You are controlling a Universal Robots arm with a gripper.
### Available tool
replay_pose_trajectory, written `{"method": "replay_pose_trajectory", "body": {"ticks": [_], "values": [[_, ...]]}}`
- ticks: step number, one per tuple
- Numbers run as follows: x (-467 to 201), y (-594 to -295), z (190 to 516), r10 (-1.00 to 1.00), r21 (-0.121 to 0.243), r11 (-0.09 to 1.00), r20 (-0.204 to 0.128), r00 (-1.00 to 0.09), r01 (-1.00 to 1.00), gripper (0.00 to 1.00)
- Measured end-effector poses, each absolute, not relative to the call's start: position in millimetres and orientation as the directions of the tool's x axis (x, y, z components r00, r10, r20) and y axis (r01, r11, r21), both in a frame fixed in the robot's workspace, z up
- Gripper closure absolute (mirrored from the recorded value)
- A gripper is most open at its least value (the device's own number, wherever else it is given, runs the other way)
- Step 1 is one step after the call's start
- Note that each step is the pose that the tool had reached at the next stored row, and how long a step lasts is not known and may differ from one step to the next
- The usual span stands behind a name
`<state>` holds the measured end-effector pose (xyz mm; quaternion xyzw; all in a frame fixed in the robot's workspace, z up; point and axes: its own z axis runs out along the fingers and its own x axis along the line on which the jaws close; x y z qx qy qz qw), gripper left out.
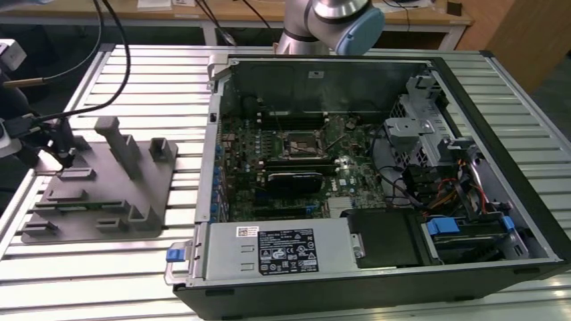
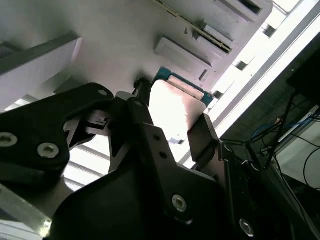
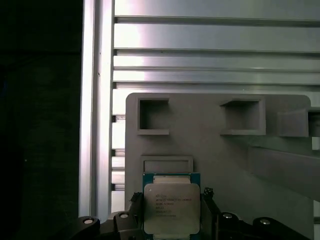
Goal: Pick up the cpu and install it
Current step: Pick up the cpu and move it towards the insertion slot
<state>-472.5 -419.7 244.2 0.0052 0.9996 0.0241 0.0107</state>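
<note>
Over the grey fixture (image 3: 225,165), the hand (image 3: 171,196) gripped the cpu (image 3: 171,210) by its edges; installation was not yet done.

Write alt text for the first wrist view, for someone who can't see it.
The cpu, a silver-topped square chip on a green board, sits within the black gripper, with a grey fixture plate and its square recesses beneath it. Beyond the plate runs a ribbed aluminium table.
</note>
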Motion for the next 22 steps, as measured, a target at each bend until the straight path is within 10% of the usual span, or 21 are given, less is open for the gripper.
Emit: {"method": "replay_pose_trajectory", "body": {"ticks": [22], "values": [[-472,-420,285,0.011,0.051,0.999,-0.021,-1.0,0.01,0.46]]}}
